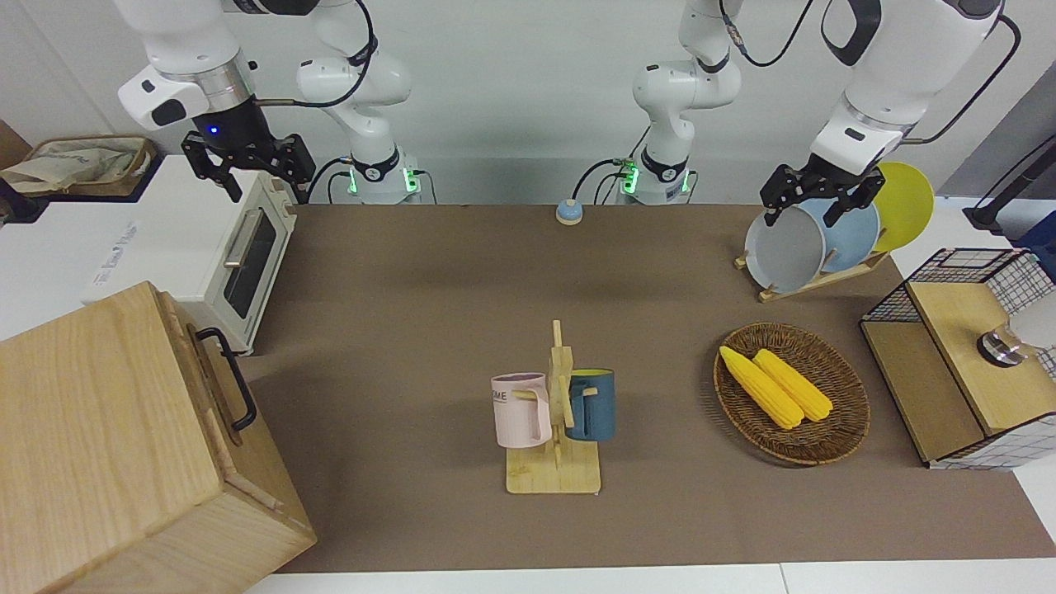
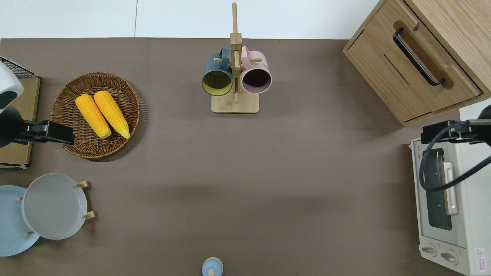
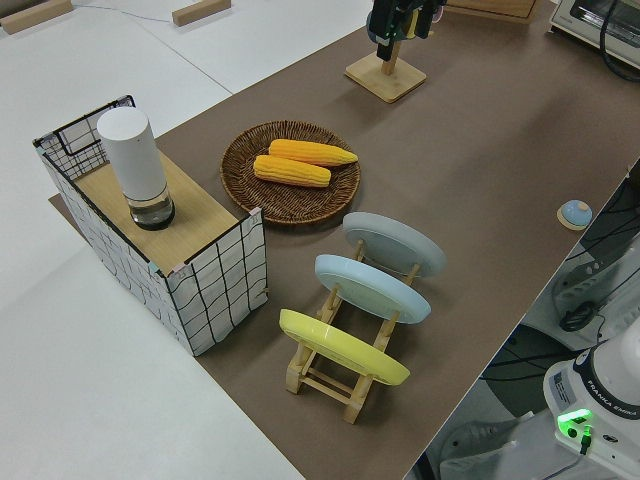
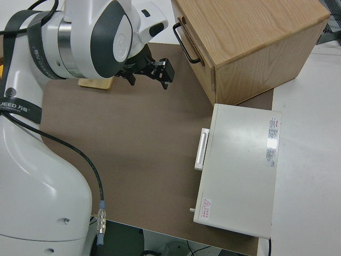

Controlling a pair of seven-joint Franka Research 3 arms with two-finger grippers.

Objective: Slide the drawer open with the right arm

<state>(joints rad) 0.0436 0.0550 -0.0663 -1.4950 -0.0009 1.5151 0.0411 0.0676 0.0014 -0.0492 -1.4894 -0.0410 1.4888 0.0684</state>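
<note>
The drawer is the upper front panel of the pale wooden cabinet at the right arm's end of the table. It carries a black bar handle and sits flush with the cabinet front. From above, the drawer and its handle face the table's middle. My right gripper hangs open and holds nothing. The overhead view puts the right gripper over the gap between the cabinet and the toaster oven, apart from the handle. In the right side view the right gripper is level with the handle. The left arm is parked, its gripper open.
A white toaster oven stands beside the cabinet, nearer to the robots. A mug stand with two mugs is mid-table. A wicker basket with corn, a plate rack and a wire rack fill the left arm's end.
</note>
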